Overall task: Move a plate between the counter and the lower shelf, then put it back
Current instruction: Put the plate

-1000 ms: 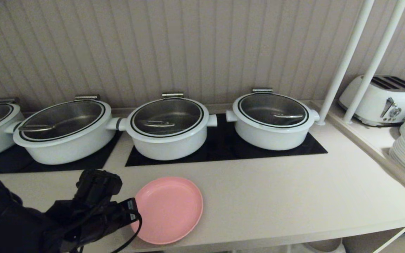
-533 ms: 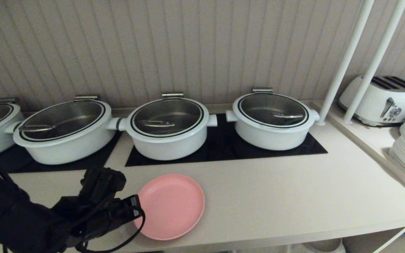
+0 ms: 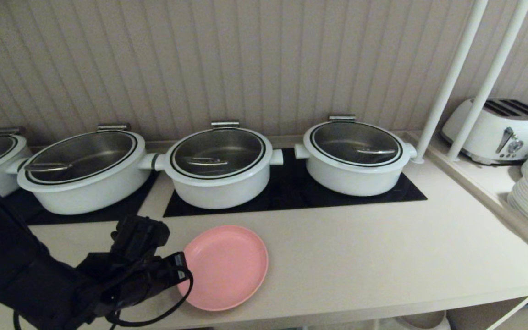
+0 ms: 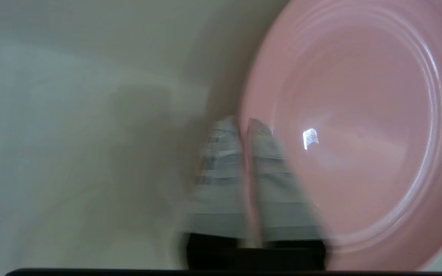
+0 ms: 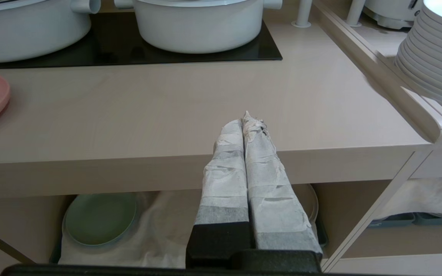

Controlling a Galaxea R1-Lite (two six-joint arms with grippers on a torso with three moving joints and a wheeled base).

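Pushed further onto the worktop [image 3: 360,256], the plate [image 3: 227,266] looks stiff and light; left end effector [image 4: 244,126] pinches its rim, nearly closed.

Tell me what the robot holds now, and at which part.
The left hand pinches the small round pink plate by its rim, on the side nearest the arm; the plate rests on the beige counter. The right hand holds nothing.

My plate [image 3: 229,266] is plain pink on the beige counter [image 3: 360,266], with white pots [image 3: 220,167] on black hob panels [image 3: 291,192] behind.
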